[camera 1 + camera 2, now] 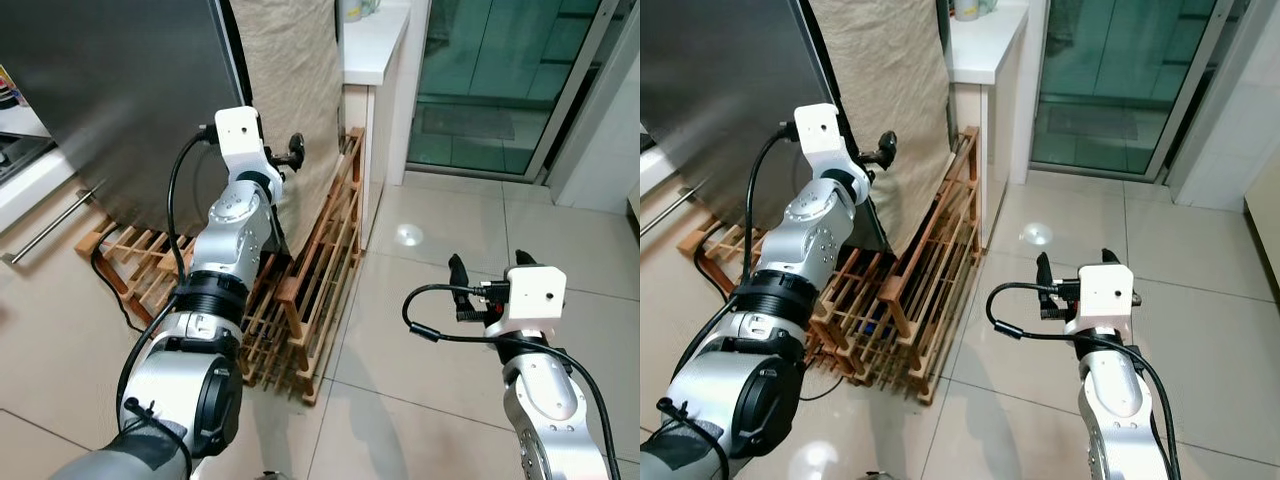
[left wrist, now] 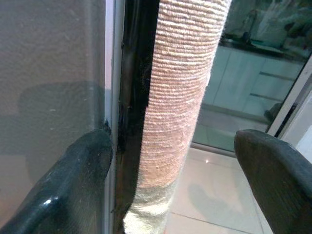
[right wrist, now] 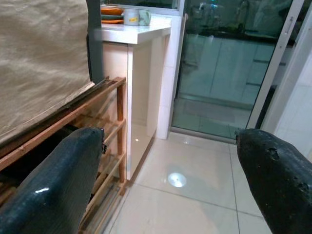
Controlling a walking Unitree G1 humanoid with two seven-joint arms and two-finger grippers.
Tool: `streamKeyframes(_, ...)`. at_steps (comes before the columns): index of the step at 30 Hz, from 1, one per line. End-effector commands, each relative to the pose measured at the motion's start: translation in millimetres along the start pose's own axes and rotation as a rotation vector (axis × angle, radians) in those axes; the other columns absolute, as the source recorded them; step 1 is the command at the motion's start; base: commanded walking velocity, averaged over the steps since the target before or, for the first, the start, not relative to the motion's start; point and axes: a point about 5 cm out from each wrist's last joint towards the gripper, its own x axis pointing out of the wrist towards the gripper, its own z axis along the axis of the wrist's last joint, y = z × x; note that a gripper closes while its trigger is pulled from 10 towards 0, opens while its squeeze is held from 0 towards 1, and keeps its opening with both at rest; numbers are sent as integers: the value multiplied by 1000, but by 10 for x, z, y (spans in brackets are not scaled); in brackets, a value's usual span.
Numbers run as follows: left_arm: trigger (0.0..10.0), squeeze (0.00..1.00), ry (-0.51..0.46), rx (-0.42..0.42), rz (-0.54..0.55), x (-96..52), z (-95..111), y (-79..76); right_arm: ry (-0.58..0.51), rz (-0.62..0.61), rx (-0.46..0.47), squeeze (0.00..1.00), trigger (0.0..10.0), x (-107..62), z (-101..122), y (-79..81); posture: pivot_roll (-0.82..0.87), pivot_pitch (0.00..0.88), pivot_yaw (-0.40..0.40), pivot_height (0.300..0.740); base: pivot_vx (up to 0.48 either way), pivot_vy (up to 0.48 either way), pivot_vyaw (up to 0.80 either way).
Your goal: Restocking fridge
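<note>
- Fridge, dark grey with a smooth matte side wall, stands at the robot's left, its front corner edge running down beside a beige cloth that hangs over its door.
- Left gripper is raised to that front corner edge; its black fingers are spread wide, one resting against the grey side wall right by the dark door seam, the other out in open air past the cloth.
- In the left wrist view the cloth shows as a rolled, ribbed column just beside the black seam, between the two fingers; whether the gripper touches the cloth cannot be told.
- Wooden slatted rack stands on the tiled floor beneath the fridge; a black cable trails by its far left end.
- Right gripper hovers high over the bare floor tiles, well apart from the fridge, its fingers opened wide and holding nothing.
- White counter stands beyond the rack, beside the fridge's covered door; the right wrist view shows cups and orange dishes near its back edge.
- Glass sliding door with a pale frame closes the far side of the floor, and a bright spot of reflected light sits on the tiles before it.
</note>
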Motion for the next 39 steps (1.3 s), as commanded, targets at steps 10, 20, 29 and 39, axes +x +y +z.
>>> streamKeyframes(10, 10000, 0, -31, 41, -365, 15, -96, -598, -19, -13, -11, 0, 10000, 6, 79, -20, -180, 0, 134, 740, 0, 0, 0)
streamKeyframes(20, 10000, 0, -10, -76, -664, -146, -199, -1498, -29, -45, -27, 0, 10000, -71, 118, -79, -269, 0, 170, 740, 0, 0, 0)
streamKeyframes(29, 10000, 0, -26, -224, -1148, -651, -281, -2172, -20, -104, 22, 0, 10000, -174, 109, -181, -284, 0, 167, 740, 0, 0, 0)
streamKeyframes(39, 10000, 0, -59, -134, -505, -265, -289, -435, -26, -64, 49, 0, 10000, 146, 139, -163, -135, 0, 87, 740, 0, 0, 0)
